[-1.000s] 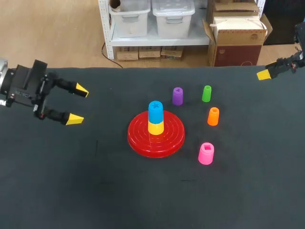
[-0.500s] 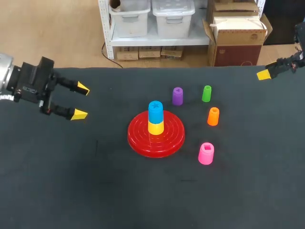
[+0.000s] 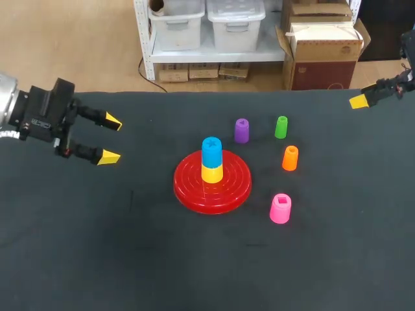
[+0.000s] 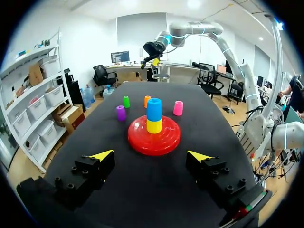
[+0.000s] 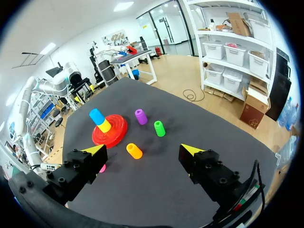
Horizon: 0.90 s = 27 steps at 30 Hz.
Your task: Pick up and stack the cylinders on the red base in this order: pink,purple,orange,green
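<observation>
Head view: dark table [image 3: 130, 259]; red base [image 3: 194, 194] at centre, bearing yellow cylinder [image 3: 212, 173] under blue cylinder [image 3: 211, 148]. Pink cylinder [image 3: 280, 208], orange cylinder [image 3: 290, 158], purple cylinder [image 3: 241, 130] and green cylinder [image 3: 281, 127] to its right. My left gripper [image 3: 111, 138] and right gripper [image 5: 142, 151] gape, empty; the right is cut off at the edge here.

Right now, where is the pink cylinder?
In the head view the pink cylinder stands on the table just right of the red base, nearer the camera than the orange cylinder, touching neither.

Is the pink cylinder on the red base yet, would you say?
Off it: the pink cylinder stands on the table, apart from the red base.
</observation>
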Motion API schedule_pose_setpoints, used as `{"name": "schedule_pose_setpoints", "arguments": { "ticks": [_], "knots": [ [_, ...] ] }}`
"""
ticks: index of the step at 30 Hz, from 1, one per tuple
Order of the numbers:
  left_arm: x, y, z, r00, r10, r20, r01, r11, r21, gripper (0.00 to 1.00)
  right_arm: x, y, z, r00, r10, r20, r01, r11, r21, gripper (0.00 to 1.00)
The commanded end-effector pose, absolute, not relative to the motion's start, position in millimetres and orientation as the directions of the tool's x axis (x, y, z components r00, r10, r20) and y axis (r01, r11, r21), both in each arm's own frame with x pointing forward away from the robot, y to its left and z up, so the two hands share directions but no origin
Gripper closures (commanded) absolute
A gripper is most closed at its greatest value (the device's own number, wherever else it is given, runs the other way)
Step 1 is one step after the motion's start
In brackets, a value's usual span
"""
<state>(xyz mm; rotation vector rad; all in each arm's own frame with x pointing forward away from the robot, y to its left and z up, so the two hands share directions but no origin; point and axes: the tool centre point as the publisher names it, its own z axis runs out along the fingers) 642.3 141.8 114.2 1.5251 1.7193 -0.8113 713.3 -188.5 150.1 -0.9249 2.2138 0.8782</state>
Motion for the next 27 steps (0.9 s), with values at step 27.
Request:
{"name": "schedule_pose_setpoints", "arguments": {
  "ticks": [27],
  "knots": [
    [642.1,142.1,113.0,-0.07,0.561,-0.825,0.993,0.115,-0.006,0.0,631.9,-111.9,136.4,-0.294,-0.845,-0.446,-0.955,0.237,0.18,0.0]
  ]
}}
